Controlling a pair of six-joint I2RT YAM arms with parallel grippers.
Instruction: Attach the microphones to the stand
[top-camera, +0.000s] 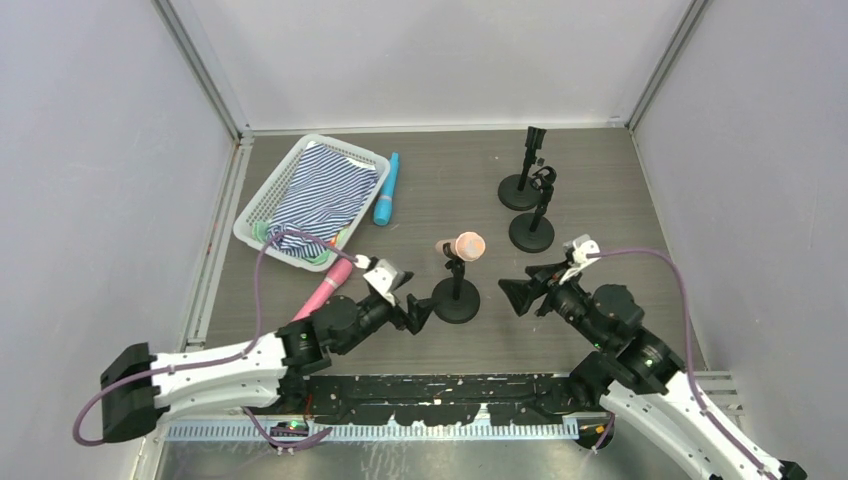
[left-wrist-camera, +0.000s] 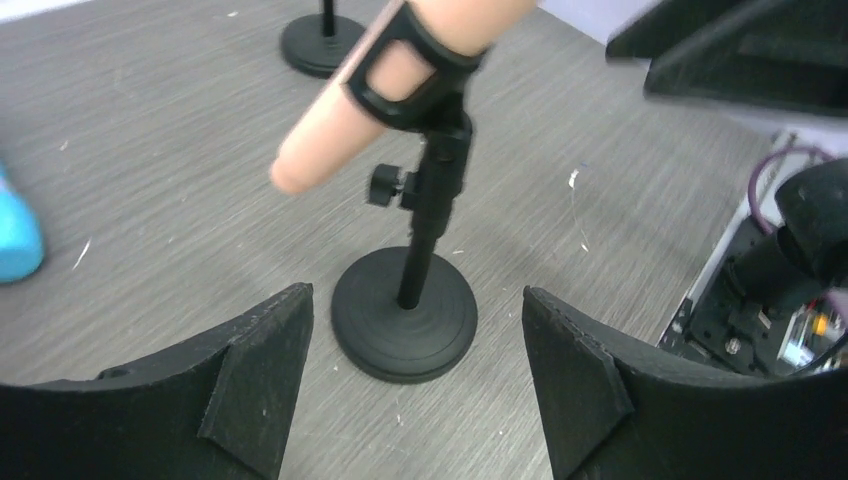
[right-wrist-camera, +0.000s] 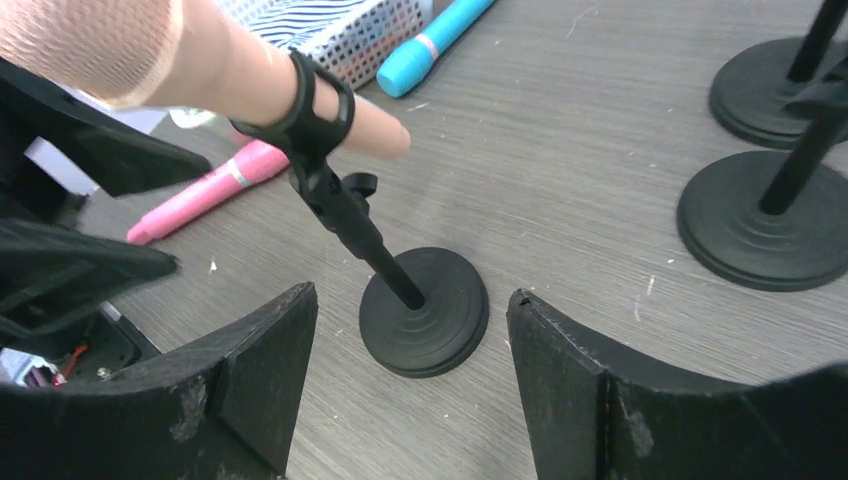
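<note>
Your left gripper (top-camera: 412, 297) and right gripper (top-camera: 528, 290) face each other across the near stand (top-camera: 456, 300), one on each side of its round base. Both have their jaws spread wide and hold nothing. Neither touches the stand.

The peach mic (top-camera: 462, 245) sits in the clip (left-wrist-camera: 405, 75) at the top of that stand. It is tilted, with its mesh head toward your right arm and its tapered handle pointing left. In both wrist views the stand's base shows between the fingers, on the grey wood-grain table (top-camera: 440, 170).

The blue mic (top-camera: 386, 190) lies flat at far left, just beside the right edge of the white basket (top-camera: 255, 215), which holds a striped cloth (top-camera: 320, 195). The pink mic (top-camera: 325, 288) lies on the table off the basket's near corner, close along your left arm. Whether it touches the basket, you cannot tell from here.

The far stands (top-camera: 532, 230) are black and round-based. They stand at far right, one just nearer than the other, well apart from both loose mics.
</note>
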